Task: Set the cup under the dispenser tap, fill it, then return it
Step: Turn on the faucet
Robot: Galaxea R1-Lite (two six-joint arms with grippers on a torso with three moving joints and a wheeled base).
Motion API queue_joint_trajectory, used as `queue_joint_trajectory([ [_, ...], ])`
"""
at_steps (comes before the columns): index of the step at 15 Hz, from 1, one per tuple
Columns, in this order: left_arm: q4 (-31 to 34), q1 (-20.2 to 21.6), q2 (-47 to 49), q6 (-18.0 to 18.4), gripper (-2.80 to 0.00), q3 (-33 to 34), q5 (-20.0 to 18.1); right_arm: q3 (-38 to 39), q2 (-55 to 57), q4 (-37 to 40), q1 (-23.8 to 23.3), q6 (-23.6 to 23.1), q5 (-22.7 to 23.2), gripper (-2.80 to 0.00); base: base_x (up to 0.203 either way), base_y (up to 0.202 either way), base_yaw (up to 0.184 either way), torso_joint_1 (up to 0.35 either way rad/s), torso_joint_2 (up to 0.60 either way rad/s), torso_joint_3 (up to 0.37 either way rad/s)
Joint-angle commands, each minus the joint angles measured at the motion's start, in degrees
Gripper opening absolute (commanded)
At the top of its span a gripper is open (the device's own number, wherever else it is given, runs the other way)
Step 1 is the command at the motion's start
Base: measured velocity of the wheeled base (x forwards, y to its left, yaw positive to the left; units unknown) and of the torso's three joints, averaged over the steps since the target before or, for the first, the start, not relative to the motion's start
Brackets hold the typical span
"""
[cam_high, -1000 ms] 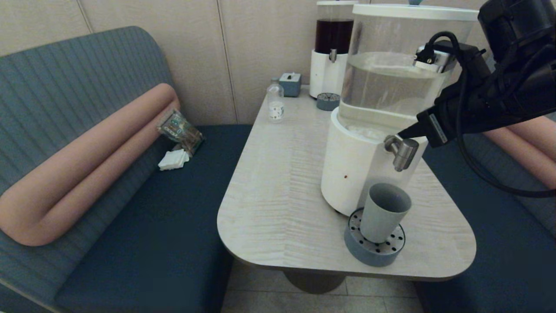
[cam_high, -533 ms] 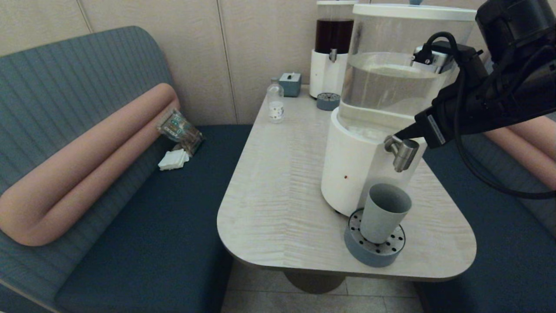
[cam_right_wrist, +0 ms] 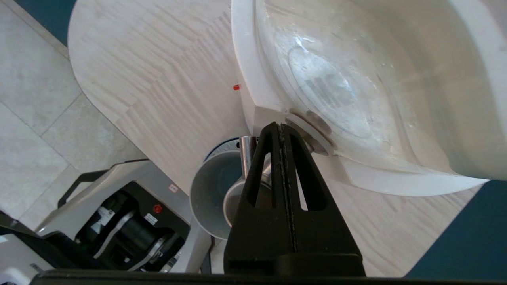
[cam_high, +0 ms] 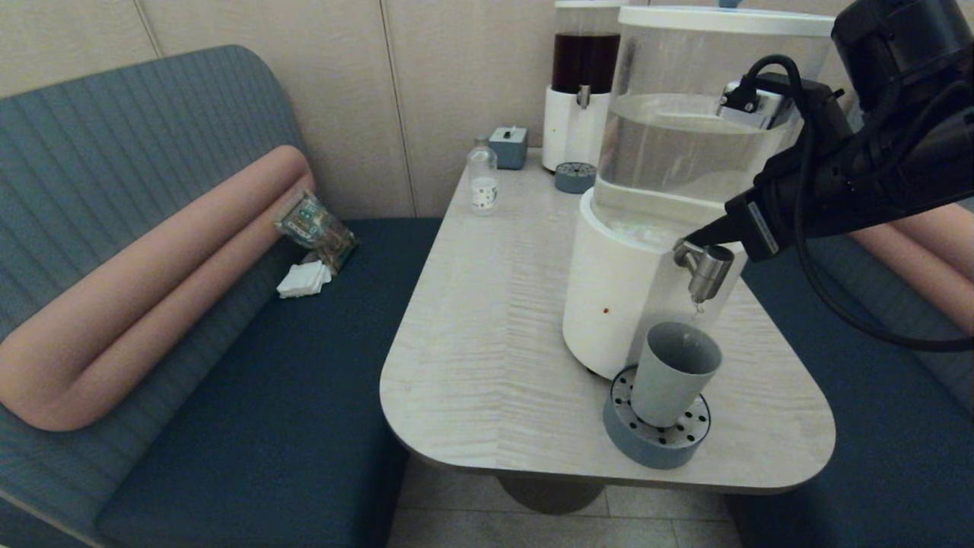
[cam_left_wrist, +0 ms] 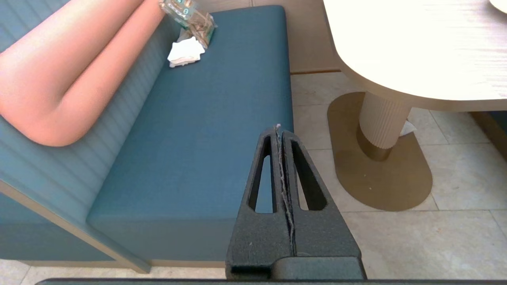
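The grey-blue cup [cam_high: 671, 373] stands upright on the round perforated drip tray [cam_high: 656, 430], directly below the brushed-metal dispenser tap [cam_high: 705, 266] of the big white-based dispenser [cam_high: 624, 297]. A thin drip shows under the spout. My right gripper [cam_high: 694, 237] is shut, its tip pressed on the tap's top from the right. In the right wrist view the right gripper [cam_right_wrist: 279, 127] sits over the tap [cam_right_wrist: 246, 152], with the cup's open mouth [cam_right_wrist: 212, 190] beneath. My left gripper [cam_left_wrist: 279, 130] is shut and empty, held above table height in front of the left bench's near end.
A dark-liquid dispenser [cam_high: 582, 84] with its own small drip tray [cam_high: 574, 177], a clear bottle [cam_high: 482, 183] and a small blue box [cam_high: 509, 147] stand at the table's far end. A packet [cam_high: 316, 228] and white napkins [cam_high: 303, 280] lie on the left bench.
The right gripper has pushed slightly down and inward on the tap, the spout has tipped more upright, and a drip now shows below it. The cup has not moved.
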Motion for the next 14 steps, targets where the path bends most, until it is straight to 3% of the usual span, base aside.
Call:
queue_joint_trajectory([
  [1,0.0,0.0,0.1,0.0,-2.80,0.0,0.0,0.2,-0.6,0.4,0.0,-0.1,0.6,-2.80,0.000,0.000,0.000,0.000,0.00,0.000],
  [6,0.0,0.0,0.1,0.0,-2.80,0.0,0.0,0.8,-1.3,0.4,-0.7,0.0,1.0,-2.80,0.000,0.000,0.000,0.000,0.00,0.000],
  [14,0.0,0.0,0.1,0.0,-2.80,0.0,0.0,4.3,-4.1,-1.5,-6.6,0.4,1.1,-2.80,0.000,0.000,0.000,0.000,0.00,0.000],
])
